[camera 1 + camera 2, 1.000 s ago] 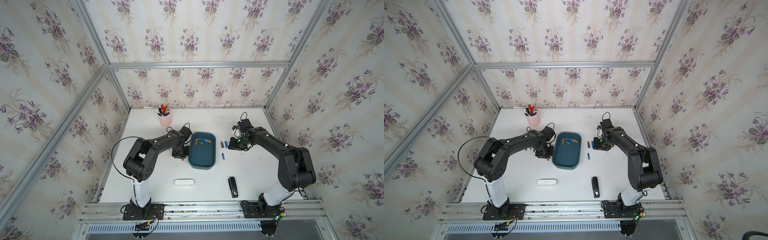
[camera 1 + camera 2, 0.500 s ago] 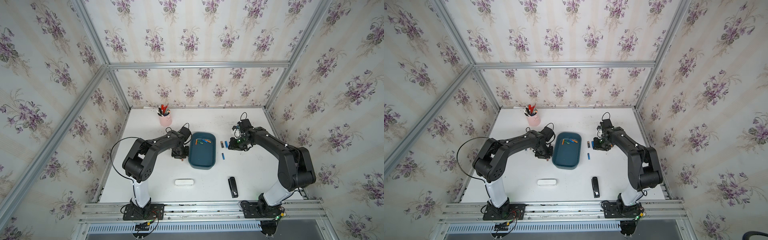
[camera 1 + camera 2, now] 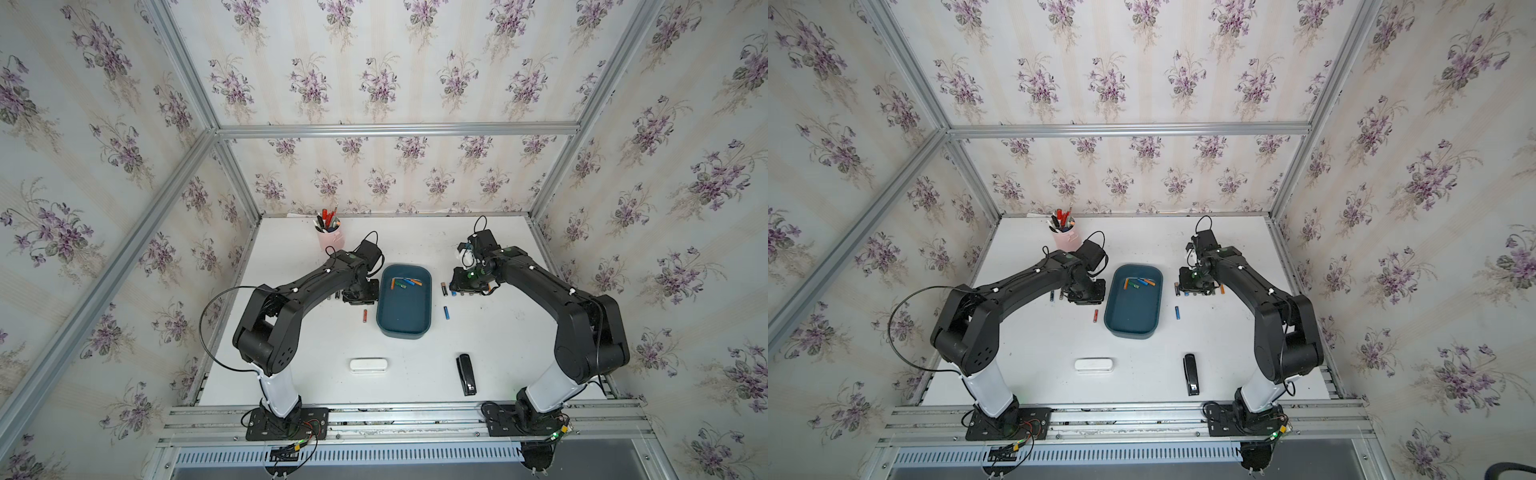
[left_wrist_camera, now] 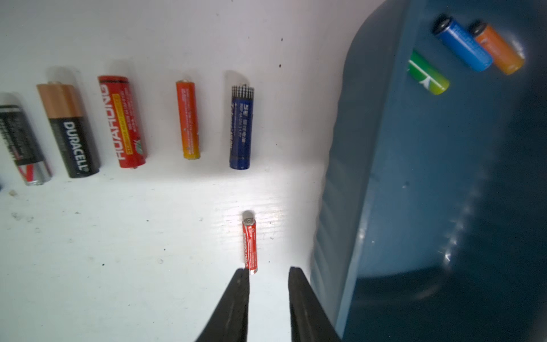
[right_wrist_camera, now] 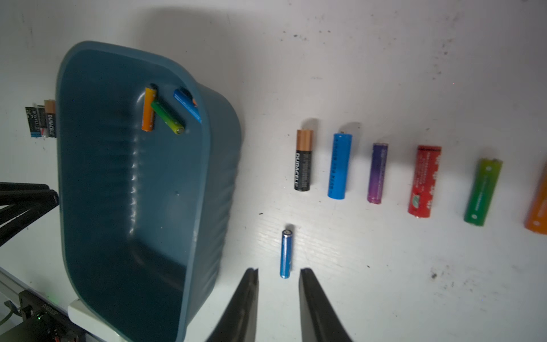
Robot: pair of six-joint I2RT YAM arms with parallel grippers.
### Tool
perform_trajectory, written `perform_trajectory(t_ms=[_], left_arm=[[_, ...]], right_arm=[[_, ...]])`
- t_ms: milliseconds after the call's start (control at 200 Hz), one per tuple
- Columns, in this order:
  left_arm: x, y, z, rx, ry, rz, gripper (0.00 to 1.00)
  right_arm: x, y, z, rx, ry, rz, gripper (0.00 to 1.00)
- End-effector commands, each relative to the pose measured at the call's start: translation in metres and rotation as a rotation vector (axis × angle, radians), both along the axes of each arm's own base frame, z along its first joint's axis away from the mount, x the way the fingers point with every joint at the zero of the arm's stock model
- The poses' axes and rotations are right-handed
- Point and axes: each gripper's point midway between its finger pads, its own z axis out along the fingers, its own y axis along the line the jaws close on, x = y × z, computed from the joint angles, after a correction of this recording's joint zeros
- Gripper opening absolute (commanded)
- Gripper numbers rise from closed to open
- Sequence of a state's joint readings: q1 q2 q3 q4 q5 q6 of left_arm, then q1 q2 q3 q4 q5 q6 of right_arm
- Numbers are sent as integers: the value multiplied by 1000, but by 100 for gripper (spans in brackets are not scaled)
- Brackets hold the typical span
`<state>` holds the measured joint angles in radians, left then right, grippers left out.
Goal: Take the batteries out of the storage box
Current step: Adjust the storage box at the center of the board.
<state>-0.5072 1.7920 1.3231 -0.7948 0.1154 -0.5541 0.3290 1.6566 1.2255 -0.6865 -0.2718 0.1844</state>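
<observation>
The dark teal storage box [image 3: 404, 309] [image 3: 1133, 309] sits mid-table between my arms. Several batteries [image 3: 405, 282] [image 3: 1139, 283] lie at its far end, among them a green one [image 4: 427, 74] and an orange one [image 5: 149, 109]. My left gripper [image 4: 269, 270] [image 3: 360, 296] hangs just left of the box, open with nothing between its fingers. A small red battery [image 4: 249, 245] [image 3: 365, 316] lies on the table at one fingertip. On the box's other side my right gripper [image 5: 278, 270] [image 3: 469, 286] is open and empty, over a small blue battery [image 5: 286, 254] [image 3: 446, 312].
Rows of batteries lie on the table on either side of the box, a Duracell [image 4: 69, 130] in the left row and a blue cell [image 5: 339, 165] in the right. A pink pen cup [image 3: 330, 240] stands at the back left. A white case [image 3: 368, 365] and black stapler [image 3: 466, 374] lie near the front.
My left gripper's jaws have spread apart. Both arms have risen a little, and the right gripper's opening is unchanged.
</observation>
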Motion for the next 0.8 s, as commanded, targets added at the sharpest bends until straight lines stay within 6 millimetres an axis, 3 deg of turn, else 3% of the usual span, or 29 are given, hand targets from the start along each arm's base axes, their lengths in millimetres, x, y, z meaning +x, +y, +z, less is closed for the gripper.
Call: perform_trajectory(t_ms=[0, 180, 485, 664, 794], left_arm=[[-3, 3, 1, 15, 13, -23, 29], [-1, -9, -15, -14, 41, -35, 29], [-1, -36, -19, -60, 39, -65, 29], [-5, -25, -19, -22, 39, -53, 29], [-10, -2, -18, 13, 59, -42, 30]], right_arm=[[-1, 10, 4, -14, 10, -1, 29], [5, 30, 7, -14, 7, 24, 29], [10, 57, 11, -36, -4, 76, 29], [21, 74, 11, -52, -33, 118, 29], [33, 88, 1, -81, -46, 168, 29]])
